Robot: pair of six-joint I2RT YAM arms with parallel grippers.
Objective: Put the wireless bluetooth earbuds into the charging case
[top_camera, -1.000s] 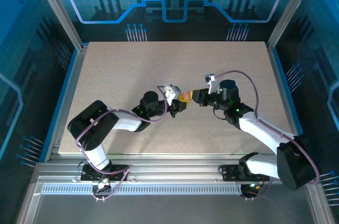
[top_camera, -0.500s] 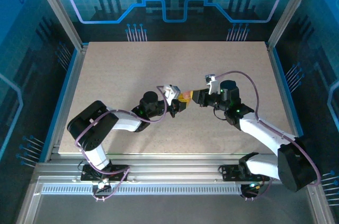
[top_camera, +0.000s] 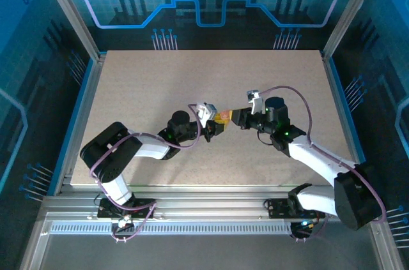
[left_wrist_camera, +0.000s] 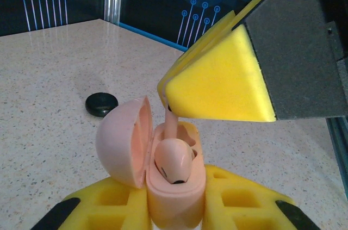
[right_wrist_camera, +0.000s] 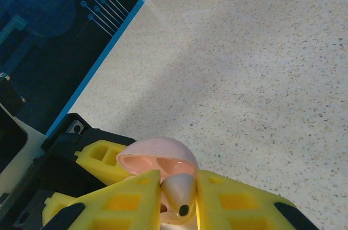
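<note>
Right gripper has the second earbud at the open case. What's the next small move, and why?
Probably ease the right gripper straight down a little, then open. It pinches the earbud stem-down at the free slot beside the seated earbud, not yet fully in. The left gripper holds the case with its lid tipped back.

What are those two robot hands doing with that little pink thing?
The left gripper holds a small pink charging case with its lid flipped open. One pinkish earbud sits inside. The right gripper pinches a second earbud just above the case, its lower end reaching in beside the first one. It is not fully seated yet.
</note>
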